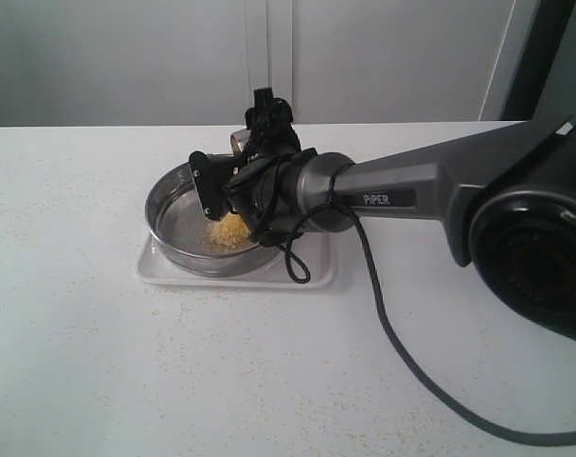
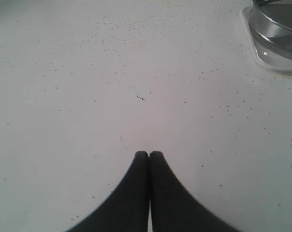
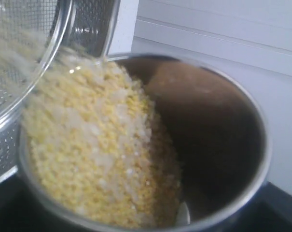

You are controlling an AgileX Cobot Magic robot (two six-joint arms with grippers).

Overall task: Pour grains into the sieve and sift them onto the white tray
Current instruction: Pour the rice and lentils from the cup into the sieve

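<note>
Tabletop (image 1: 126, 381), white and speckled with stray granules (image 2: 107, 38), carries the whole set-up. Right arm (image 1: 411, 190) reaches across it from the right toward the white tray (image 1: 311, 278), which lies flat near the middle with the sieve (image 1: 164, 205) standing inside its rim. Right hand (image 1: 232, 181) hangs over the sieve and clasps a steel cup (image 3: 208, 121), evidently with jaws set wide around its body; the fingers themselves are hidden in the wrist view. The cup is tipped steeply with its lip over the mesh. The grains (image 3: 97, 150) slide toward that lip, and a yellow heap already lies on the mesh. Left hand (image 2: 149, 159), pressed together and empty, hovers over bare tabletop, apart from the tray. Pouring appears to be about midway. To pour well, keep the lip inside the ring and low over the mesh. Add tilt gradually so the mass does not drop in one slug. Aim toward the centre, since the heap sits close to the wall on the arm's side, where a surge could spill over the rim.
</note>
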